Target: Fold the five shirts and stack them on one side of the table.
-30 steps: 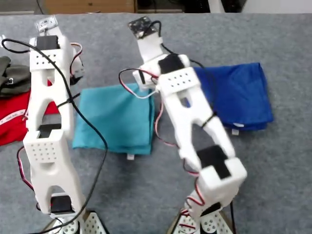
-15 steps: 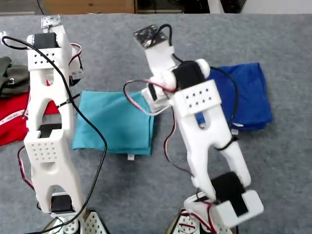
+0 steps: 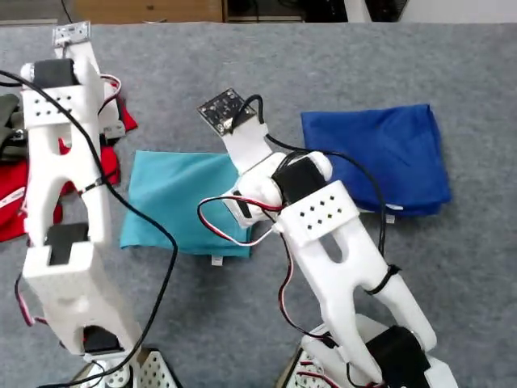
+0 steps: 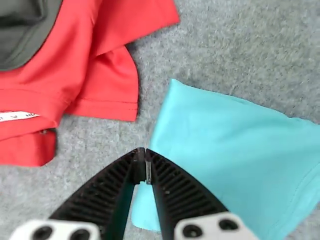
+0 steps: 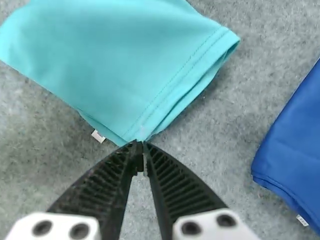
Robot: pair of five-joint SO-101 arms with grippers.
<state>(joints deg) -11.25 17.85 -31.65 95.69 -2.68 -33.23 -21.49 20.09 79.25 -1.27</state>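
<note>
A folded teal shirt (image 3: 186, 202) lies mid-table, with a folded blue shirt (image 3: 388, 158) to its right. A red shirt (image 3: 12, 198) and a dark shirt (image 3: 6, 121) lie crumpled at the left edge. My left gripper (image 4: 141, 155) is shut and empty, over bare table in the gap between the red shirt (image 4: 75, 75) and the teal shirt (image 4: 225, 150). My right gripper (image 5: 140, 147) is shut, its tips right at the hemmed edge of the teal shirt (image 5: 125, 65) near a white label (image 5: 97, 135). The blue shirt (image 5: 295, 150) lies off to one side of it.
Grey felt covers the table (image 3: 452, 283), with free room in front and at the far right. The white right arm and its cables hang over the teal shirt. The dark shirt (image 4: 25, 25) rests on the red one.
The right arm has drawn back toward its base and now stands over the teal shirt's right edge. The left arm has shifted slightly to the left.
</note>
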